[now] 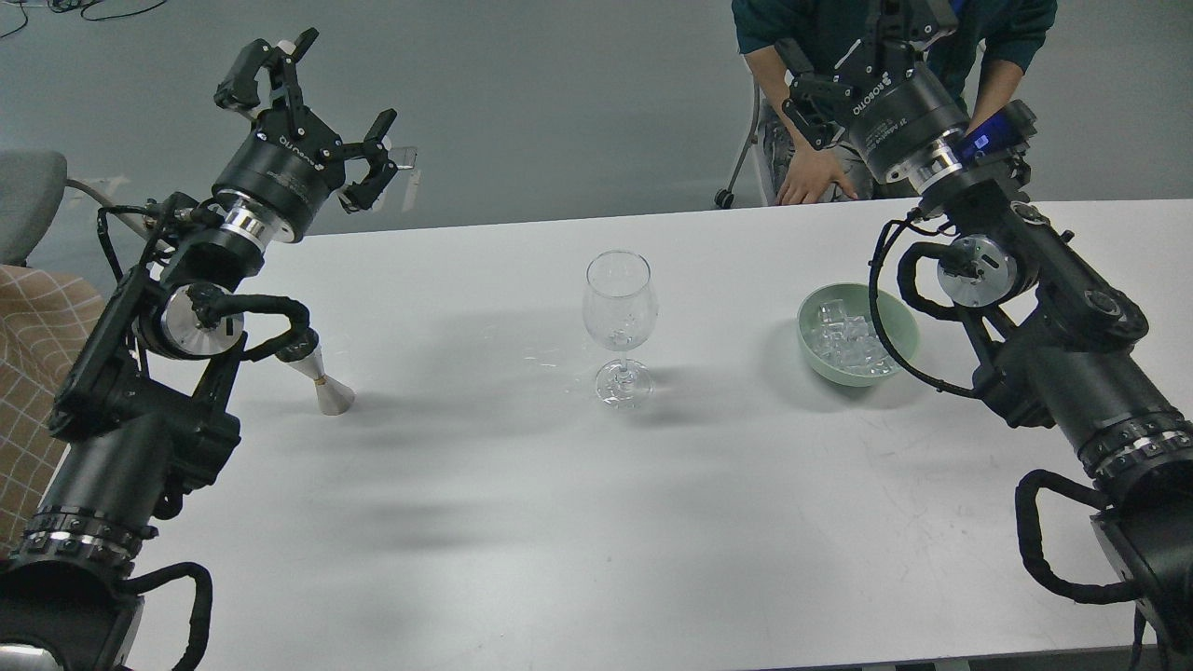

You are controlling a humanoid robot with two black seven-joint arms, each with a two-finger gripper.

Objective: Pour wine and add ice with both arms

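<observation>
An empty clear wine glass (620, 326) stands upright in the middle of the white table (559, 522). To its right sits a pale green bowl (813, 354) holding the ice (848, 335), several small clear cubes. My left gripper (322, 107) hangs open and empty above the table's far left corner. High over the far right edge, my right gripper (862, 51) is also open and empty, well above the bowl. No wine shows. A small pale cone-shaped object (328, 387) stands at the left, partly hidden behind my left arm.
A person in a teal top (820, 37) sits beyond the table's far edge, one hand (811, 182) on a knee, right behind my right gripper. A grey chair (28, 200) and a checked cloth (37, 354) are at the left.
</observation>
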